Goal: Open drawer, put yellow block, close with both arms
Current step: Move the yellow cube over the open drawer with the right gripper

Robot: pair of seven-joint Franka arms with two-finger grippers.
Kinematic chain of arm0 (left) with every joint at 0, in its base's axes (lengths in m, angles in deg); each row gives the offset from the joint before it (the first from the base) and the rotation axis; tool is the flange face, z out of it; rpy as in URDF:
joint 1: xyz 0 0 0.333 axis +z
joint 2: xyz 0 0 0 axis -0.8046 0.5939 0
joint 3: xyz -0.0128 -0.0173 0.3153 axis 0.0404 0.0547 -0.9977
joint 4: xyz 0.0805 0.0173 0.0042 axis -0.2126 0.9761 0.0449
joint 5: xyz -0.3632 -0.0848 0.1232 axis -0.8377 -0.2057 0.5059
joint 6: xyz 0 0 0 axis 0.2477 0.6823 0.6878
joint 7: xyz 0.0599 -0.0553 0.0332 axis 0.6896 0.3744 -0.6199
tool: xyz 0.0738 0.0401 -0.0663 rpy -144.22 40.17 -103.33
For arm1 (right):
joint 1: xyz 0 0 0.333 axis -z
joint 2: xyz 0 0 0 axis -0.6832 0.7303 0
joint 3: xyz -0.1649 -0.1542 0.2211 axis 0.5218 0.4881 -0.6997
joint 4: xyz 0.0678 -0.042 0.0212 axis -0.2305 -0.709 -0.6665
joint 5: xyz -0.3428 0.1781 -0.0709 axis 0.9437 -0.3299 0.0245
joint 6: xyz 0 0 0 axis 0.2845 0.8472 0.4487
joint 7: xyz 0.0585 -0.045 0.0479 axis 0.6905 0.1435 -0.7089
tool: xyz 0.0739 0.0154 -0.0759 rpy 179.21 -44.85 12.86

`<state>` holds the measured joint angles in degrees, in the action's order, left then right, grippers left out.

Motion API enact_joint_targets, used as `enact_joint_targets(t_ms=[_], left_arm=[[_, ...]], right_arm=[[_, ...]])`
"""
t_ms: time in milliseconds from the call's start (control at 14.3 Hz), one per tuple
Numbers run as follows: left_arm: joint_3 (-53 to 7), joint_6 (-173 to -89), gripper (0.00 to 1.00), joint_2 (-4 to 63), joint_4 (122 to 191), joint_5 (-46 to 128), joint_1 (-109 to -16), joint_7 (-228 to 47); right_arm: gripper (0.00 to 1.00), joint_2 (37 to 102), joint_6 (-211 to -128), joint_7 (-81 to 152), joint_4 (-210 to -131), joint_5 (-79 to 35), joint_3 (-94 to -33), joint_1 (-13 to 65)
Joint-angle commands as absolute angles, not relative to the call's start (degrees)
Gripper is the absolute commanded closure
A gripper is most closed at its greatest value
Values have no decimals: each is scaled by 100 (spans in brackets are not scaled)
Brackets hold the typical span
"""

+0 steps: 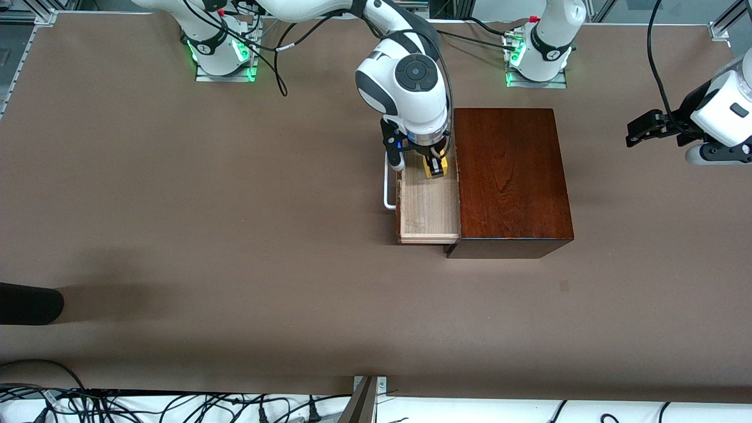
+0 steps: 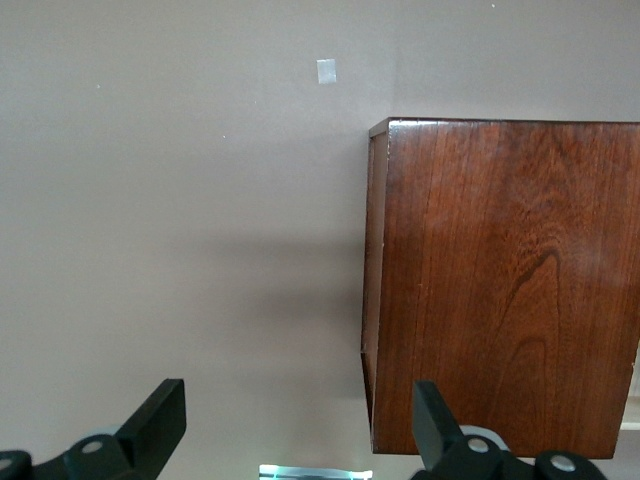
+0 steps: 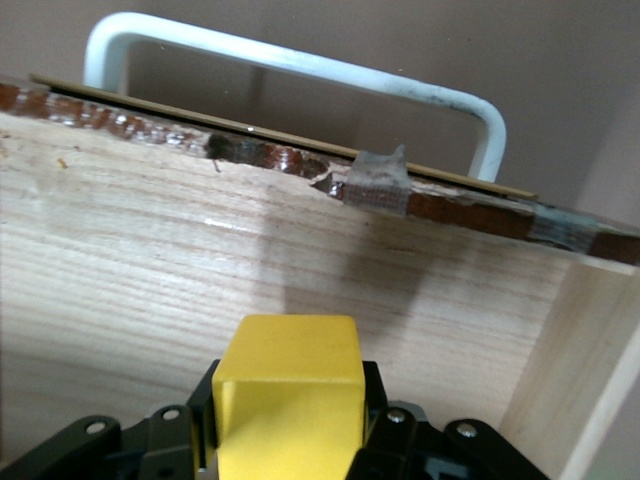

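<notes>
Pulled-out pale drawer, right hand pinching small yellow block; left hand spread.

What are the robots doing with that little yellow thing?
The right hand is shut on the yellow block and holds it over the open drawer of the dark wooden box. The block is not let go yet. The left hand waits open in the air at the left arm's end of the table, touching nothing.
</notes>
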<state>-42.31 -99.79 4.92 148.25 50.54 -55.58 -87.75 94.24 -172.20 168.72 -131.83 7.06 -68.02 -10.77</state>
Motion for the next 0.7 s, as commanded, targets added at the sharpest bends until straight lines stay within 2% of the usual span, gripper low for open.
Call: enact_joint_targets(t_ms=[0,351,491,561,631], left_arm=[[-4205,-9910,0,574,14603,4998,-5462,-8654],[-4205,-9919,0,619,14533,5006,-5392,-8654],[-4205,-9919,0,619,14524,5006,-5392,-8654],[-4205,-9919,0,619,14524,5006,-5401,-8654],[-4205,-9919,0,619,14524,5006,-5392,-8654]], right_arm=[[92,9648,-17210,16976,-12961,671,-6757,-1105],[90,9701,-17210,16985,-12978,680,-6739,-1070],[83,9728,-17210,16985,-12978,654,-6739,-1052],[71,9728,-17210,17072,-12978,662,-6739,-1052],[49,9737,-17210,17177,-12978,662,-6739,-1043]])
